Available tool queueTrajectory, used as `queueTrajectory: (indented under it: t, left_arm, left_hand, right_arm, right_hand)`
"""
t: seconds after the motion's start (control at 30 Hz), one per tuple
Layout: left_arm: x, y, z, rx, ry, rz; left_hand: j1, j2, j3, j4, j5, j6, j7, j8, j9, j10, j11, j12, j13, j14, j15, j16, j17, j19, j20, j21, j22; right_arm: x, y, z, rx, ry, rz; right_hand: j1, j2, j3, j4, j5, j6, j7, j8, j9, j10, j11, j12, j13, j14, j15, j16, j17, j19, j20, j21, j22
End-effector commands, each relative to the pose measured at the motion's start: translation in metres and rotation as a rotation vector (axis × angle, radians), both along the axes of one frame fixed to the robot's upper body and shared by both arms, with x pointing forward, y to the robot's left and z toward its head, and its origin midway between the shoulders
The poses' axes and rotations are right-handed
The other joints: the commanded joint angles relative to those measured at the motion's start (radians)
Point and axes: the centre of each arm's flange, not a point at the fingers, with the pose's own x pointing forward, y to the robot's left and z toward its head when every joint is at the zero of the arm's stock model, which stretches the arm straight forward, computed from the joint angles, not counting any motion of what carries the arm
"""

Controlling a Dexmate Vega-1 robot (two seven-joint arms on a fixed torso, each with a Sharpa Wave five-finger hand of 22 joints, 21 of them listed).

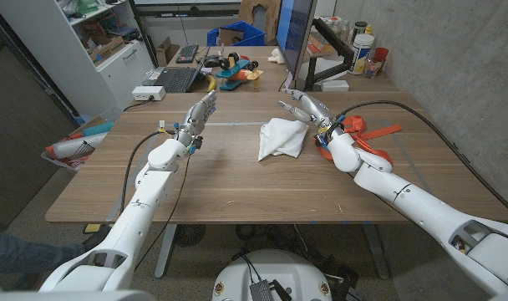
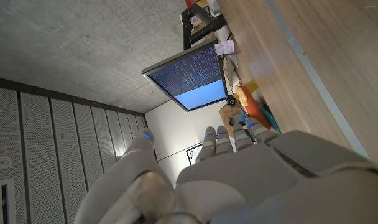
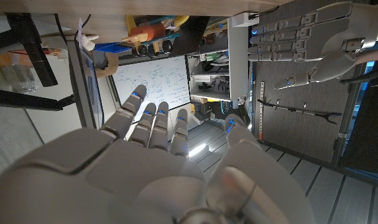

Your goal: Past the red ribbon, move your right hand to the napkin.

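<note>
Napkin just left of my right hand.
My right hand (image 1: 307, 107), open and empty, hovers beside the napkin (image 1: 281, 138), ribbon (image 1: 364, 134) behind its wrist.

Palm of the grey-white left hand (image 2: 239, 180), fingers extended together with nothing in them, long wooden table surface (image 2: 313, 68) beyond, dark flat monitor with blue-lit screen (image 2: 192, 78), orange and blue objects (image 2: 254, 106) beside it, concrete wall (image 2: 71, 43).

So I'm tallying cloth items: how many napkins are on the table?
1. The napkin lies crumpled mid-table, beside the right robot hand; none looks hidden.
</note>
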Motion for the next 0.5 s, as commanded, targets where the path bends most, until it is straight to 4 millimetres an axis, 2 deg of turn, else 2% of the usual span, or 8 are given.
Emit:
queueTrajectory:
  t: [0.03,0.5]
  left_arm:
    - [0.0000,-0.0017,-0.0013,0.002,0.008,-0.006]
    - [0.0028,-0.0038,-0.0026,-0.005,0.007,-0.008]
  left_hand:
    - [0.002,0.009,0.003,-0.005,-0.004,0.005,0.003,0.001,0.002,-0.005,0.000,0.006,0.001,-0.003,0.007,0.001,0.003,-0.002,0.001,-0.006,0.002]
    - [0.000,0.011,0.002,-0.008,-0.004,0.014,0.004,0.003,0.003,-0.002,-0.002,0.008,-0.002,-0.001,0.007,0.002,0.003,-0.001,0.001,-0.011,0.002]
  right_arm:
    - [0.0028,0.0061,-0.0020,-0.057,-0.003,-0.053]
    - [0.0075,0.0117,-0.0052,-0.114,-0.005,-0.117]
  right_hand:
    - [-0.009,-0.002,0.000,-0.001,0.003,-0.001,-0.004,-0.005,0.001,-0.006,-0.003,-0.002,0.002,-0.004,0.005,-0.003,0.001,-0.007,0.005,-0.004,0.002]
    - [-0.019,0.000,-0.002,0.001,0.004,-0.008,-0.011,-0.007,0.001,-0.019,-0.010,-0.007,0.001,-0.022,0.012,-0.007,-0.003,-0.026,0.022,-0.006,0.002]
